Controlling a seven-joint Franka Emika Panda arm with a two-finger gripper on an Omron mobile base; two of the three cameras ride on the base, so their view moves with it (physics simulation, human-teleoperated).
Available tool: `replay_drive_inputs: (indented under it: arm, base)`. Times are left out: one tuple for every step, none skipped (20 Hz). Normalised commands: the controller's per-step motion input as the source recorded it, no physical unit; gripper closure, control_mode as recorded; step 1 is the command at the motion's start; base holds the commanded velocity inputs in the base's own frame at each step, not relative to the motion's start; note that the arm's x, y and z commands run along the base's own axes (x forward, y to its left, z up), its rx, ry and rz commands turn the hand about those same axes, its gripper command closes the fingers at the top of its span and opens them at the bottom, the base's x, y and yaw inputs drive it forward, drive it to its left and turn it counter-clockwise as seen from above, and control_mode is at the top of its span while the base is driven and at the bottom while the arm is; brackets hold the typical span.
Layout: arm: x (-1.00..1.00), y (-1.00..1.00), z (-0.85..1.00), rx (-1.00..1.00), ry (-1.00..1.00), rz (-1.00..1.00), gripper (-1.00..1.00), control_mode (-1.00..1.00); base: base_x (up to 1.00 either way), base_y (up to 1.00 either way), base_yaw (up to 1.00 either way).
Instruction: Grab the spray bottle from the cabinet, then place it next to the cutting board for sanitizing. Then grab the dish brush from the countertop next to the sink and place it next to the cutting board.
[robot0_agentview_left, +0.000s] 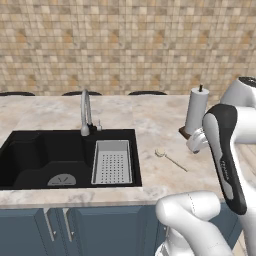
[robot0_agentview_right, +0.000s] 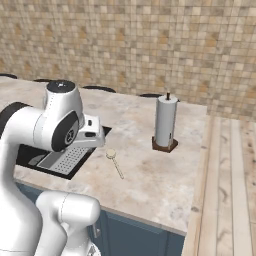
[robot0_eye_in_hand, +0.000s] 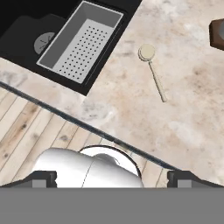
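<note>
The dish brush (robot0_eye_in_hand: 152, 71) lies on the countertop (robot0_eye_in_hand: 192, 109) just right of the sink (robot0_eye_in_hand: 26, 30), head toward the wall, while the gripper (robot0_eye_in_hand: 111, 177), wide open and empty, hangs above, nearer the counter's front edge.

On my feeds the countertop (robot0_agentview_left: 150, 120) is beige with cloudy marbled veining, over dark blue cupboard fronts (robot0_agentview_left: 100, 230) along the bottom of the left base view. The sink (robot0_agentview_left: 45, 155) at centre left is black, its perforated insert tray (robot0_agentview_left: 112, 161) grey, the tap (robot0_agentview_left: 85, 112) metallic grey. The dish brush (robot0_eye_in_hand: 152, 70) reads pale beige-white. At right I see a white cylinder (robot0_agentview_right: 165, 121) on a brown base. The wall (robot0_agentview_right: 150, 45) is a mosaic of small tan, brown and cream tiles. The floor (robot0_agentview_right: 230, 190) shows light wooden planks.
</note>
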Motion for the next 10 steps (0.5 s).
replay_drive_inputs:
  arm:
    - [0.59,0.00,-0.50,0.00,-0.06,0.07,-1.00,-1.00]
    - [0.59,0.00,-0.54,0.00,-0.08,0.08,-1.00,-1.00]
    - [0.58,0.00,-0.55,0.00,-0.04,0.08,-1.00,-1.00]
    - [0.61,0.00,-0.58,0.00,0.00,0.07,-1.00,-1.00]
    - [0.59,0.00,-0.56,0.00,0.00,0.06,-1.00,-1.00]
    - [0.49,-0.09,-0.57,0.00,0.00,0.02,-1.00,-1.00]
    - [0.50,-0.09,-0.56,0.00,0.00,0.01,-1.00,-1.00]
    - [0.51,-0.09,-0.56,0.00,0.00,0.01,-1.00,-1.00]
    - [0.45,-0.06,-0.56,-0.01,0.00,0.00,-1.00,-1.00]
    - [0.39,0.00,-0.53,-0.03,0.00,0.00,-1.00,-1.00]
  base:
    - [0.00,0.00,0.00]
    - [0.00,0.00,0.00]
    - [0.00,0.00,0.00]
    - [0.00,0.00,0.00]
    - [0.00,0.00,0.00]
    - [0.00,0.00,0.00]
    - [0.00,0.00,0.00]
    - [0.00,0.00,0.00]
    - [0.00,0.00,0.00]
    - [0.00,0.00,0.00]
